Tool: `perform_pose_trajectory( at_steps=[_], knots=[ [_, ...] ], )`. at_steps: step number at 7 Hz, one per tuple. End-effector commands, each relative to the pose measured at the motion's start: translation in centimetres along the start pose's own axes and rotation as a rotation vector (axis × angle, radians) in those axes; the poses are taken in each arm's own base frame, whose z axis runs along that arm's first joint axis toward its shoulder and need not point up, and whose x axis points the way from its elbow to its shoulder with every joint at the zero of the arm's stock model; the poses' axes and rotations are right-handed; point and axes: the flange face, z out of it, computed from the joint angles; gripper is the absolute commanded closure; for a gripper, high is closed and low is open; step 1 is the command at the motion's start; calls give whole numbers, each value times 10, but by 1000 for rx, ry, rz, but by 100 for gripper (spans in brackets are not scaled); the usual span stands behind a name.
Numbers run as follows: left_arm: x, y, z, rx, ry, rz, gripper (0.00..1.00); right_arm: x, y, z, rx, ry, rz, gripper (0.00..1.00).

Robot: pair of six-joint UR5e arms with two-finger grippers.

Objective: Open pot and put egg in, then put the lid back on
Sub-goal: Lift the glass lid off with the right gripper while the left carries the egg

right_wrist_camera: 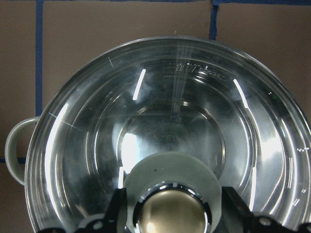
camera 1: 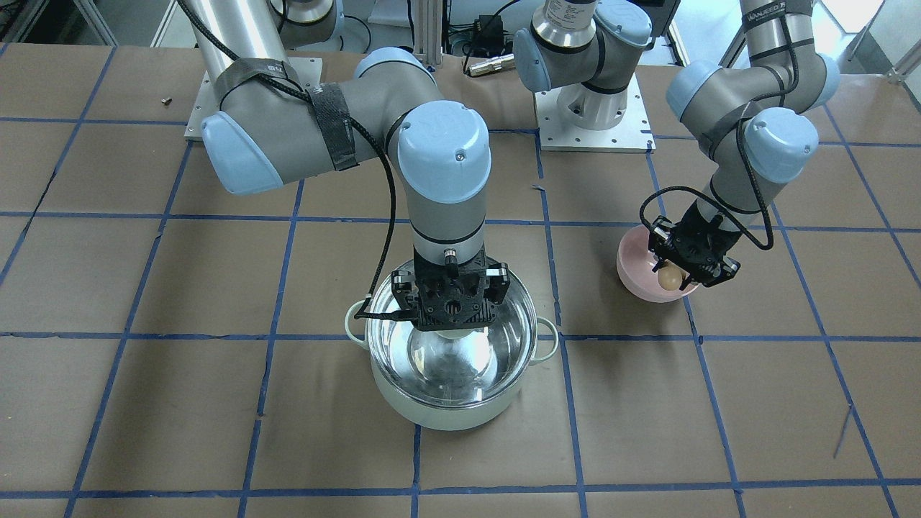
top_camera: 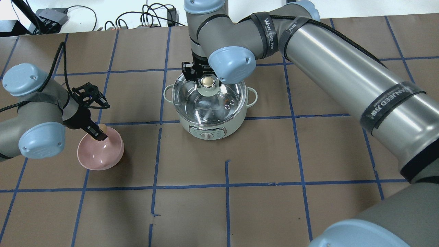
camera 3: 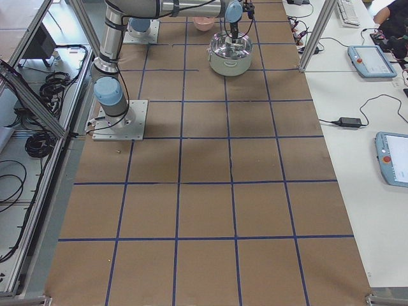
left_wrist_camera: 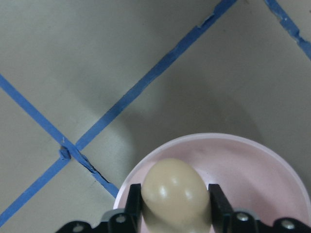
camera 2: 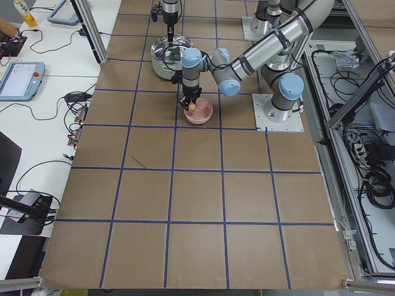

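The counter (top_camera: 308,154) is brown paper gridded with blue tape (top_camera: 291,116), with cables trailing along its far edge. Mid-counter sits the round mint pot (top_camera: 209,128), with the clear domed glass lid (top_camera: 212,103) over it. The right hand (right_wrist_camera: 171,213) is closing around the lid's shiny knob. The left hand (left_wrist_camera: 176,206) pinches the smooth tan egg (camera 1: 670,276) over a glossy pink bowl (top_camera: 99,157).

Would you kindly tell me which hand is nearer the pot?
Right. The right hand sits over the pot, closing around the lid's knob; the left hand holds the egg at the bowl, off to the side.
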Motion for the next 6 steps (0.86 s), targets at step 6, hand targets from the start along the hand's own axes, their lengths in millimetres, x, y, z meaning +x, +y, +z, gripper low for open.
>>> perform_pose_trajectory(
  at_steps=[6],
  knots=[
    [-13, -28, -68, 10, -6, -189, 99, 47, 31, -127, 64, -13, 13, 73]
  ],
)
